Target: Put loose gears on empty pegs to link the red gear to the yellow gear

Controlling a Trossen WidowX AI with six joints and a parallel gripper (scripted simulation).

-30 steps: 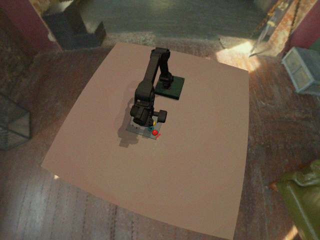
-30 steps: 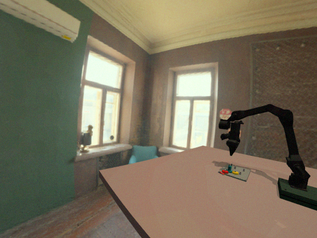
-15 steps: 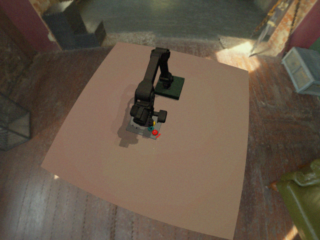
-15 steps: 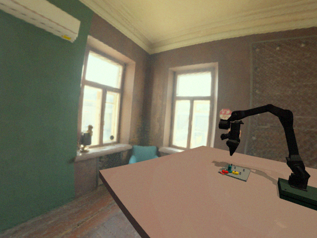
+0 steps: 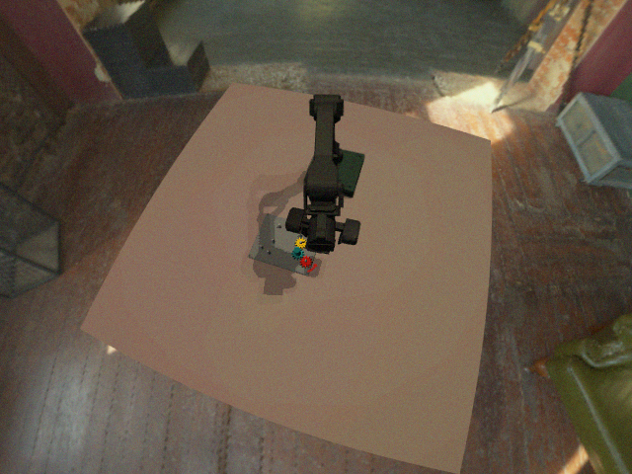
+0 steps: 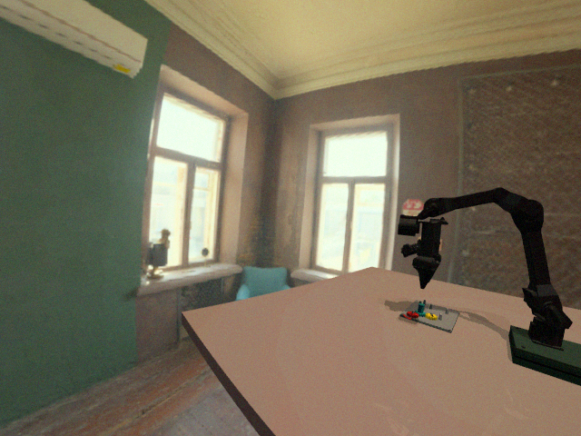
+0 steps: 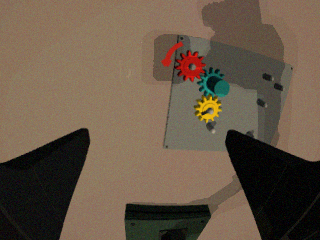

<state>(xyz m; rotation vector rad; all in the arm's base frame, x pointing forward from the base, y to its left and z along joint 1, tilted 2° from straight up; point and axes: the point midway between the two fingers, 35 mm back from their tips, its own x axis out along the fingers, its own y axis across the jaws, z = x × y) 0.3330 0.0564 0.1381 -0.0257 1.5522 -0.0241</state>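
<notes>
One teal gear set between two others
One red gear (image 5: 308, 262) (image 6: 412, 314) (image 7: 190, 66) and one yellow gear (image 5: 298, 244) (image 6: 431, 316) (image 7: 208, 109) are seen; the gripper (image 5: 321, 247) (image 6: 423, 287) (image 7: 159, 136) is spread wide.

The top view looks steeply down on the whole table (image 5: 356, 326) from high above. The exterior view faces the room corner from farther off, across the table (image 6: 338, 347). The wrist view looks down, nearest, perhaps slightly slanted. All three share the board (image 5: 283, 261) (image 6: 448, 323) (image 7: 235, 117).
</notes>
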